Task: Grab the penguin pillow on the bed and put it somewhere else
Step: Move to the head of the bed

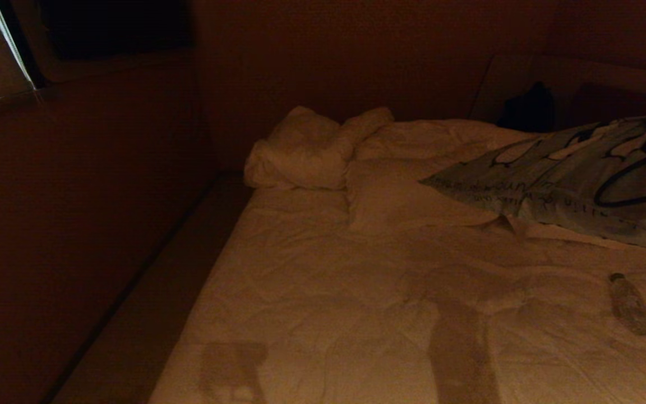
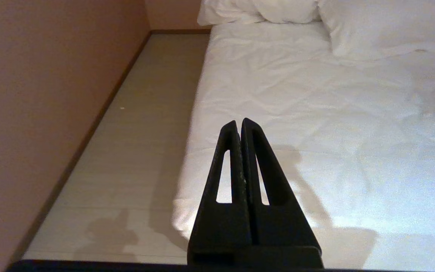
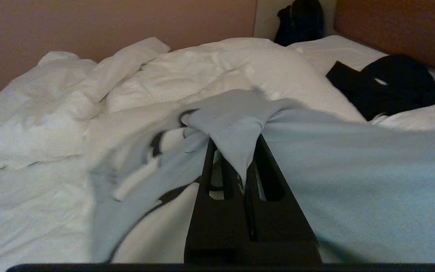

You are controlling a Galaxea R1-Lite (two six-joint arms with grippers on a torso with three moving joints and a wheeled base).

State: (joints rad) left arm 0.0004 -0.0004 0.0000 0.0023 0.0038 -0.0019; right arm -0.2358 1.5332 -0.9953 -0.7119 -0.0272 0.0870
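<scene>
Small dark lettering along penguin pillow [image 1: 553,179] edge; too blurred to read.

Dim room: plain brown wall [image 1: 76,224] meets pale floor [image 2: 134,151] strip.

bed [image 1: 356,314] | white pillows [image 1: 306,148] | bottle [image 1: 631,304] | black garment [image 3: 391,85]

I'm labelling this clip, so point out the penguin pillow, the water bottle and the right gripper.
penguin pillow [image 1: 558,179]: head view, on its printed face.
water bottle [image 1: 631,306]: head view, on its clear body, lying on the bed.
right gripper [image 3: 246,177]: right wrist view, between fingertips pinching pillow fabric.
</scene>
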